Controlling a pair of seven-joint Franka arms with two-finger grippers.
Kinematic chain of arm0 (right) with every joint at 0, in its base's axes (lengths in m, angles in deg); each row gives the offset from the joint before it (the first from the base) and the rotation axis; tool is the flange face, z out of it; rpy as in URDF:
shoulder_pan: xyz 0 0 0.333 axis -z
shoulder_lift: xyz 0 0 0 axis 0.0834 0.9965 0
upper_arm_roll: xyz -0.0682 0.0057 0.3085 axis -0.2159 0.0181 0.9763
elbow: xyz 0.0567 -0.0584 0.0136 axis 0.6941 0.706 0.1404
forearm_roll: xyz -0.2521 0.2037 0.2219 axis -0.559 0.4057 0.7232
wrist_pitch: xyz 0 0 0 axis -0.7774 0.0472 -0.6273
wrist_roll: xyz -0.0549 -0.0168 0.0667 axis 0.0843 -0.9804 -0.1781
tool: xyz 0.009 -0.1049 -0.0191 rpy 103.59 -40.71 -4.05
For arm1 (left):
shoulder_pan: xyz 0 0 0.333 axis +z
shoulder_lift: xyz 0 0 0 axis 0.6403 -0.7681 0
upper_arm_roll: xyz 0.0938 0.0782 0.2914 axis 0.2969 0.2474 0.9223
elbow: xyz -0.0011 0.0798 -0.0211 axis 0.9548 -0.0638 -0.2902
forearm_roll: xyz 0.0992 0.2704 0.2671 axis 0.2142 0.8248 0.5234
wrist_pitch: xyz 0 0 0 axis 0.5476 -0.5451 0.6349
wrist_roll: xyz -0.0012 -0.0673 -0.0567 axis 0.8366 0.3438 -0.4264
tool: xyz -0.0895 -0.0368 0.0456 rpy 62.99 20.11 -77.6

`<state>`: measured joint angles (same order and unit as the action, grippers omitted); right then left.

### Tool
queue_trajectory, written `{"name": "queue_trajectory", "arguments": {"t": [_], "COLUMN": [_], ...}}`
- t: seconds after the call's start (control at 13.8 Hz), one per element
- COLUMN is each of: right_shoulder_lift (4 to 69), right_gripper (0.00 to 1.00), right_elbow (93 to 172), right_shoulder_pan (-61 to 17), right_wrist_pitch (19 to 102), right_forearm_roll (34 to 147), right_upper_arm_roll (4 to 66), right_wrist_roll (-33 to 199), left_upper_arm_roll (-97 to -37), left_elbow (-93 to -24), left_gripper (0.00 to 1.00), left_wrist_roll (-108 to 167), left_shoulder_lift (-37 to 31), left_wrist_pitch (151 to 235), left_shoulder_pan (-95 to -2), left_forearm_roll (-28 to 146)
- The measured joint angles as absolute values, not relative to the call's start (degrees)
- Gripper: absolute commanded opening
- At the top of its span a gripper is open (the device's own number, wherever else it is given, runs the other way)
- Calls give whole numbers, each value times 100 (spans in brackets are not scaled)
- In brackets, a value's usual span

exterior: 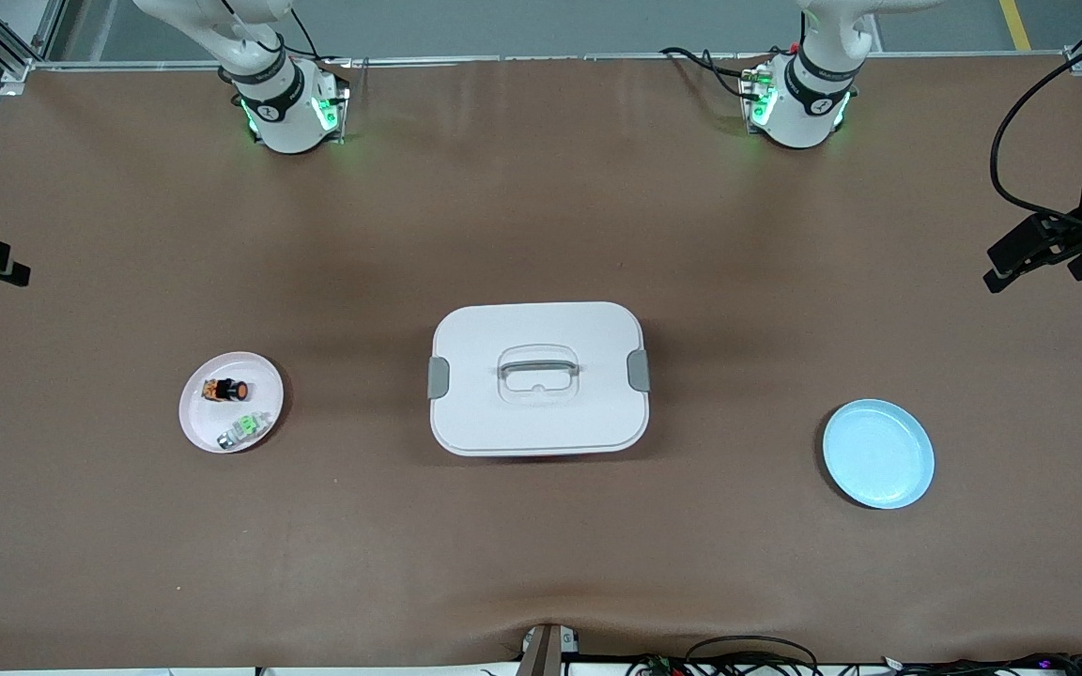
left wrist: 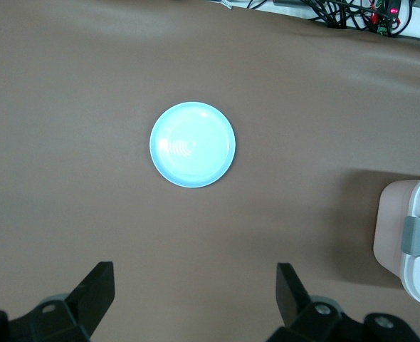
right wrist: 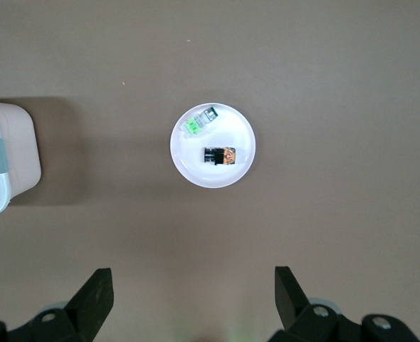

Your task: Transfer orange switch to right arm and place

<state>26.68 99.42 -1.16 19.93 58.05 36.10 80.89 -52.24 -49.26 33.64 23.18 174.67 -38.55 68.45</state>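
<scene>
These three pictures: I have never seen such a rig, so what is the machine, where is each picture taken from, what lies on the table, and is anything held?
Two white robot arms stand at one edge of a brown table. The wide picture comes from a high camera facing them; their bases and grippers show there. The other two come from cameras on the wrists, looking down past each gripper's two black fingers.

The left gripper hangs open over the table by an empty blue plate. The right gripper hangs open by a pink plate, which looks white from the wrist. That plate holds the orange switch and a small green-and-clear part. A white lidded box with a handle sits between the plates.

Nothing is held.
</scene>
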Motion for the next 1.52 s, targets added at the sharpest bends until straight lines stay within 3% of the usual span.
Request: {"name": "queue_trajectory", "arguments": {"t": [0.87, 1.52], "right_shoulder_lift": [1490, 1423], "right_gripper": [100, 100], "right_elbow": [11774, 11894], "right_shoulder_pan": [-127, -664], "right_wrist_pitch": [2871, 2988], "right_forearm_roll": [5765, 5535], "right_upper_arm_roll": [3661, 3254], "right_wrist_roll": [8089, 8094], "left_upper_arm_roll": [-5224, -5225], "left_elbow": [-4919, -4905], "left_gripper": [100, 100], "left_wrist_roll": [3364, 3362], "left_shoulder_lift": [2158, 2125], "left_wrist_pitch": [17458, 17448], "left_shoulder_pan": [-3840, -3831], "left_forearm_roll": [6492, 6468]}}
